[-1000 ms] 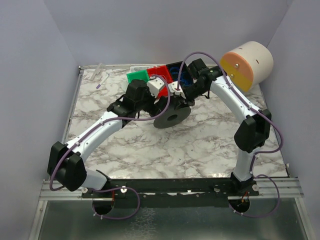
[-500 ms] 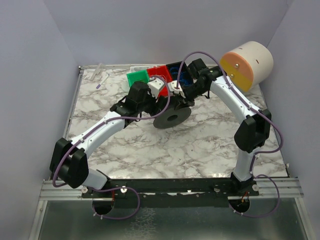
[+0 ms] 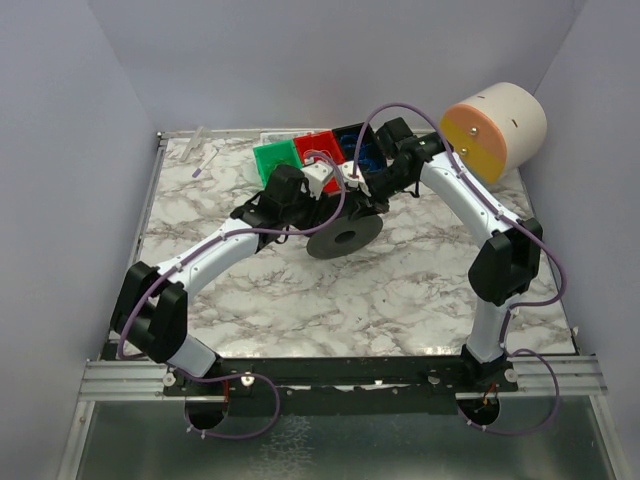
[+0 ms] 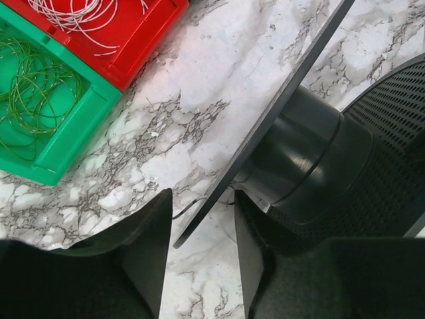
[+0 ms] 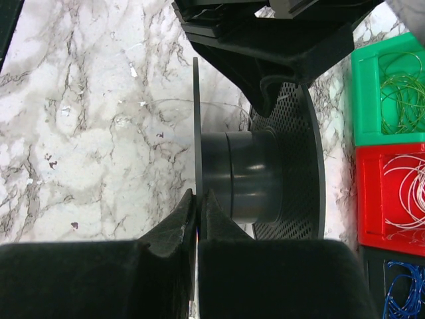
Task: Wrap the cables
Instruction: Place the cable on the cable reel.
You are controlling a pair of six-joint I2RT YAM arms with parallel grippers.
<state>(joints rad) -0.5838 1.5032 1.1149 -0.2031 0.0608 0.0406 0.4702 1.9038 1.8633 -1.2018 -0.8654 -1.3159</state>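
Note:
The cables lie as thin coils in small bins: green wire [image 4: 36, 93] in the green bin [image 3: 274, 154], whitish wire [image 4: 80, 12] in the red bin [image 3: 320, 146], blue wire [image 5: 398, 289] in the black bin [image 3: 352, 138]. A dark grey spool [image 3: 343, 235] stands tilted in front of the bins. My right gripper [image 5: 197, 203] is shut on the spool's thin flange [image 5: 196, 119]. My left gripper [image 4: 202, 249] is open, and the edge of the other flange [image 4: 265, 126] reaches between its jaws. A thin wire [image 5: 179, 101] runs over the marble to the spool.
A big cream and orange cylinder [image 3: 495, 125] stands at the back right corner. Small pale items [image 3: 205, 155] lie at the back left. Grey walls close in the marble table [image 3: 300, 300] on three sides.
My left arm has come down, bringing its gripper closer to the spool. The right arm and the spool have stayed still.

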